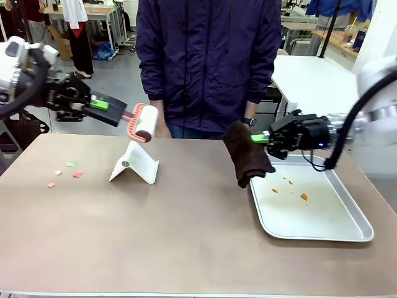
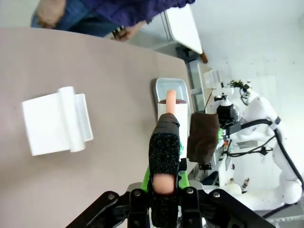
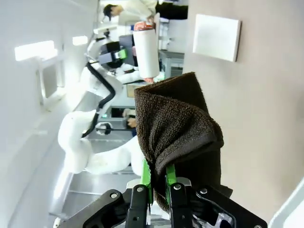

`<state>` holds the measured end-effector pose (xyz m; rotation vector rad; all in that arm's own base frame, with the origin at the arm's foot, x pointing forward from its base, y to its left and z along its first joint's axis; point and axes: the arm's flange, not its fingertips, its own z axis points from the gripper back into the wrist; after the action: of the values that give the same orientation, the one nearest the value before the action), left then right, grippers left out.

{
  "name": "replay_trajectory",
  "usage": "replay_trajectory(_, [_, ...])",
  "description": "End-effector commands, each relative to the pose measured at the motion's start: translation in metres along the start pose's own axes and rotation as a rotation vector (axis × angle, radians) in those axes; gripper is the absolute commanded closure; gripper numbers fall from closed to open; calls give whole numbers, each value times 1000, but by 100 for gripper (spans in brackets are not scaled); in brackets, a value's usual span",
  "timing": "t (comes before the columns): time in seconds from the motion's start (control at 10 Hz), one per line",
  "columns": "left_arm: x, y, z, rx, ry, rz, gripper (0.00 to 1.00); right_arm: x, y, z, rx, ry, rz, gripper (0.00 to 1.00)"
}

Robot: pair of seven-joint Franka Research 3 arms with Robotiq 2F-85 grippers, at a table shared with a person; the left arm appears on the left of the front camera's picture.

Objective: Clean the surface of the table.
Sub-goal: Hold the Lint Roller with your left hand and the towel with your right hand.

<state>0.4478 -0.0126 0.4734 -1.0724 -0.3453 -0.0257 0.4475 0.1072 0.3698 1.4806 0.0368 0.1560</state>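
Left gripper (image 1: 116,111) is clamped on a lint roller's (image 1: 144,124) pink handle, right gripper (image 1: 254,139) pinching a brown cloth (image 1: 245,156) — both hang above the table (image 1: 186,239), scraps (image 1: 65,173) near its left edge, tray (image 1: 366,234) by its right.

The table (image 1: 186,242) bears a white stand (image 1: 134,163), small coloured scraps (image 1: 78,175) and a metal tray (image 1: 322,217)

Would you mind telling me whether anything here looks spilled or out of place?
Yes: small coloured scraps lie loose on the table near its left edge, and orange bits spot the silver tray on the right. Nothing looks tipped or broken.
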Motion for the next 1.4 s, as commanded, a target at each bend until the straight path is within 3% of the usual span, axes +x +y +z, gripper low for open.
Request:
replay_trajectory(0.0, [-16,13,48,-26,20,14,100,-39,26,26,-50,-149,-42,100])
replay_trajectory(0.1, [-25,26,86,-87,65,22,100,-64,37,56,-54,-230,-31,100])
replay_trajectory(0.2, [-34,42,117,-47,64,44,100,-83,42,86,-53,-300,-49,100])
replay_trajectory(0.4, [-9,69,173,-91,91,6,100,-118,36,140,-9,-370,-41,100])
replay_trajectory(0.6, [-58,111,217,-160,-15,27,100,-141,16,183,13,-318,-73,100])
replay_trajectory(0.7, [-90,128,230,-204,-49,13,100,-149,10,201,33,-327,-85,100])
replay_trajectory(0.8, [-115,145,235,-169,-84,44,100,-158,8,216,66,-307,-65,100])
replay_trajectory(1.3, [-139,213,246,-248,-176,156,100,-182,-13,244,178,-392,-61,100])
